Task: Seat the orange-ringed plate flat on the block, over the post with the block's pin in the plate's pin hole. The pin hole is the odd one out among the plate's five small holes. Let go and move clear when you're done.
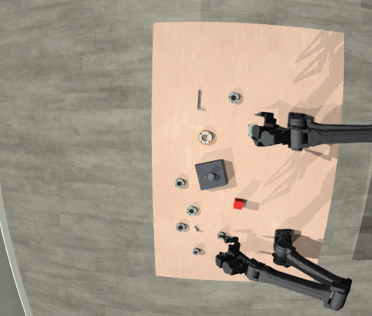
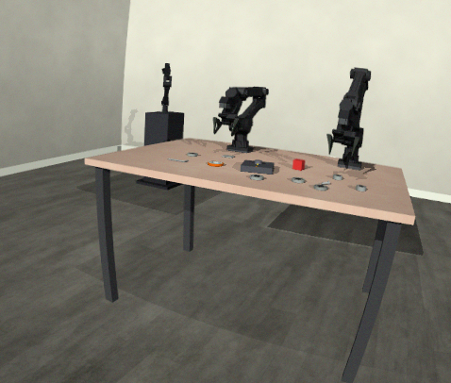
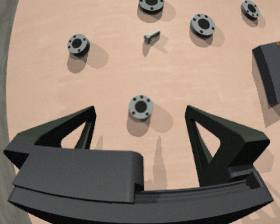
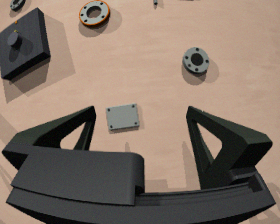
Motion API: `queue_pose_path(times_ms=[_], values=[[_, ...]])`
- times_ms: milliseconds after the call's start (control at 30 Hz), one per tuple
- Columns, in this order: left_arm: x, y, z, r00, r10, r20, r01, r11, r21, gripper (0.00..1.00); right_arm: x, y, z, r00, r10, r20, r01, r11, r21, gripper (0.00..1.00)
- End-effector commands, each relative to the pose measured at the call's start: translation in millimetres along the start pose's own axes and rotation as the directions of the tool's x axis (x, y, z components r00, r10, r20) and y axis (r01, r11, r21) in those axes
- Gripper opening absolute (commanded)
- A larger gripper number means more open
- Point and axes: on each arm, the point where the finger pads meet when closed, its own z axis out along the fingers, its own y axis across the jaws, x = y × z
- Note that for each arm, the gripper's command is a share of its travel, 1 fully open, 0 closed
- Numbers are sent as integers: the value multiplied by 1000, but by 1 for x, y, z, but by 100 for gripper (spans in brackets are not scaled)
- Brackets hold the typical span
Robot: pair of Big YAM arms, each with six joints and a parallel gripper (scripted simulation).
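Observation:
The orange-ringed plate lies flat on the table, apart from the dark block, which has an upright post and a small yellow pin on top. Both also show in the right wrist view, the plate at the top and the block at the left. My right gripper is open and empty, hovering above a small grey square plate, to the side of the orange-ringed plate. My left gripper is open and empty at the other end of the table, above a grey round plate.
A red cube stands beside the block. Several grey round plates and a small screw lie near the left gripper. Another grey round plate and an L-shaped key lie beyond the orange-ringed plate.

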Motion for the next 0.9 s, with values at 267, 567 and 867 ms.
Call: queue_pose_path(times_ms=[267, 567, 867], values=[[-11, 0, -2, 1000, -8, 25, 8, 1000, -1, 100, 6, 33, -5, 978, -207, 19, 207, 967, -149, 100], [-11, 0, -2, 1000, -8, 25, 8, 1000, -1, 100, -16, 37, -9, 980, -193, 56, 199, 969, -147, 100], [-11, 0, -2, 1000, -8, 25, 8, 1000, -1, 100, -59, 55, 20, 980, -189, 62, 196, 969, -151, 100]])
